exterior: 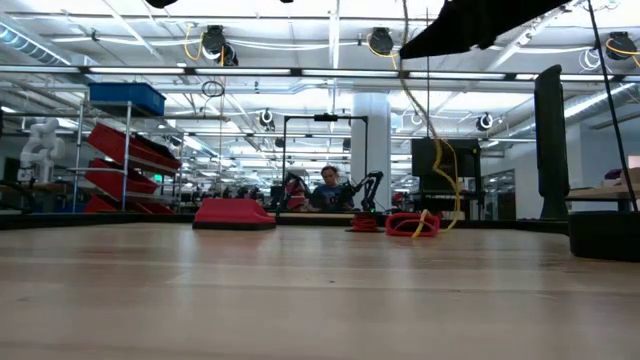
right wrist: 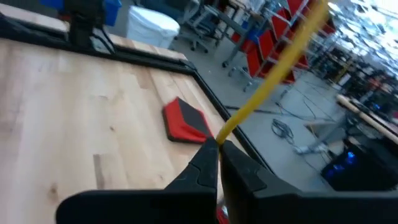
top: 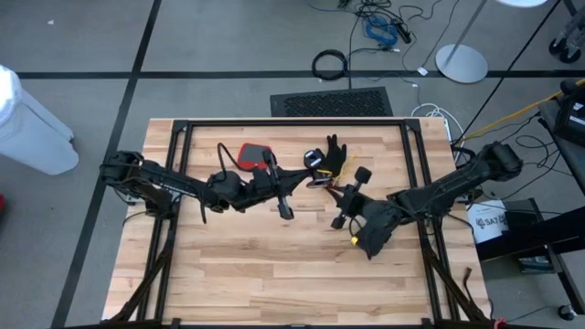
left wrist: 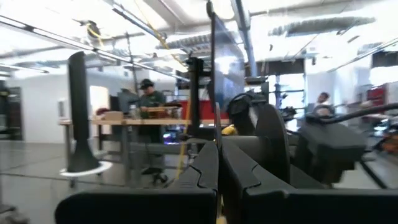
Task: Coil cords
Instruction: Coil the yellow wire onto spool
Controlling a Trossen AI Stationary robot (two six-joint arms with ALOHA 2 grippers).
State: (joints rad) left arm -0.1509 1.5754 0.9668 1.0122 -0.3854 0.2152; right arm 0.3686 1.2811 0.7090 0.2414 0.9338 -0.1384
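Near the wooden table's (top: 274, 265) far edge, 1 red-and-black pad (top: 253, 154); right of the pad, 1 black glove (top: 333, 157) (fingers spread). Beyond that edge, on the floor, a black cable ring (top: 330, 64).

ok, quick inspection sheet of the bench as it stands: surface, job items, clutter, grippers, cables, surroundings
Surface: light wooden plank table inside a black frame.
Job's things: thin yellow cord pinched in the right gripper; red-orange cord bundle lying on the table.
Clutter: flat red-and-black pad; black glove.
Grippers: left gripper mid-table, fingers shut in its wrist view, holding the yellow cord; right gripper shut on the yellow cord.
Cables: black cable ring and blue cable on the floor beyond the table.
Surroundings: white bin left of table; people at benches behind.
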